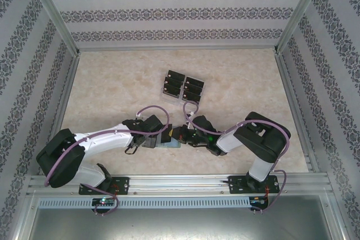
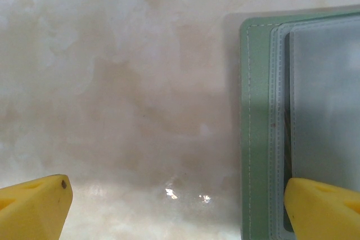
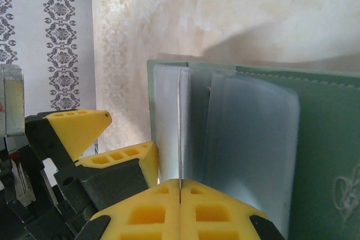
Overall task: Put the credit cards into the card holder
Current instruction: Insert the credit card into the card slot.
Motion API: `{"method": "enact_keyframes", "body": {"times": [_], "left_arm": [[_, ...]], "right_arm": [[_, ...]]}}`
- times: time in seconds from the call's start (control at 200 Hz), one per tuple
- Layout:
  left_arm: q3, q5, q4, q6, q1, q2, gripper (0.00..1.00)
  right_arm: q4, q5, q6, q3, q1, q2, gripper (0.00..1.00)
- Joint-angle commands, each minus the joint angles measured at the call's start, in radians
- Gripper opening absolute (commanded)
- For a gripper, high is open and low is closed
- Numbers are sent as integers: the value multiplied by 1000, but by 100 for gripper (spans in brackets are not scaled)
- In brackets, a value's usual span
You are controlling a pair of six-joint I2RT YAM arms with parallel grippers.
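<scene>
left wrist view
left gripper (image 2: pixel 177 209): released, jaws spread wide, nothing between them
fingertips (image 2: pixel 35 209): yellow; one hangs over bare table (image 2: pixel 124 99), the other overlaps the near edge of the card holder; cannot tell whether it touches
card holder (image 2: pixel 259 139): grey-green, unfolded flat on the pale marbled table, at the right of the frame
clear sleeves (image 2: pixel 323 111): stacked inside the holder, stitched along the side nearest the cover's edge

right wrist view
right gripper (image 3: pixel 180 198): clenched, yellow jaws pressed together on the thin edge of a credit card
credit card: stands on edge from the jaws, over the holder's sleeves
cover: green, spreads away to the right, with a faint embossed mark low on it
left gripper's fingers (image 3: pixel 79 127): just beside the holder's left edge, spread apart
patterned wall (image 3: pixel 56 54): behind, at the left

top external view
credit cards (image 1: pixel 183 86): six black cards in two short columns, side by side on the table, well apart from the holder and farther from the bases
left arm (image 1: pixel 107 139) and right arm (image 1: pixel 247 136): reach inward, wrists meeting at the near centre over the card holder, which is mostly covered
</scene>
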State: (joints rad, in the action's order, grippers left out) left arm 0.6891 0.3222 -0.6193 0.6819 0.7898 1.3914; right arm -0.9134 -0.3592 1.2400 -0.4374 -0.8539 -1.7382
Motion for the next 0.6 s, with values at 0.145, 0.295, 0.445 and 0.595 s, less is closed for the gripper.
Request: {"method": "enact_keyframes", "body": {"times": [0.145, 0.295, 0.445, 0.595], "left_arm": [[-7, 5, -16, 13, -8, -15, 98], [-8, 5, -18, 13, -9, -17, 98], [-7, 5, -19, 12, -8, -17, 98], [-7, 5, -20, 13, -8, -17, 98]], "right_arm": [[-52, 8, 13, 5, -13, -18, 0], [-67, 17, 29, 13, -13, -35, 0], [-102, 29, 61, 24, -14, -63, 0], [-141, 32, 86, 32, -18, -87, 0]]}}
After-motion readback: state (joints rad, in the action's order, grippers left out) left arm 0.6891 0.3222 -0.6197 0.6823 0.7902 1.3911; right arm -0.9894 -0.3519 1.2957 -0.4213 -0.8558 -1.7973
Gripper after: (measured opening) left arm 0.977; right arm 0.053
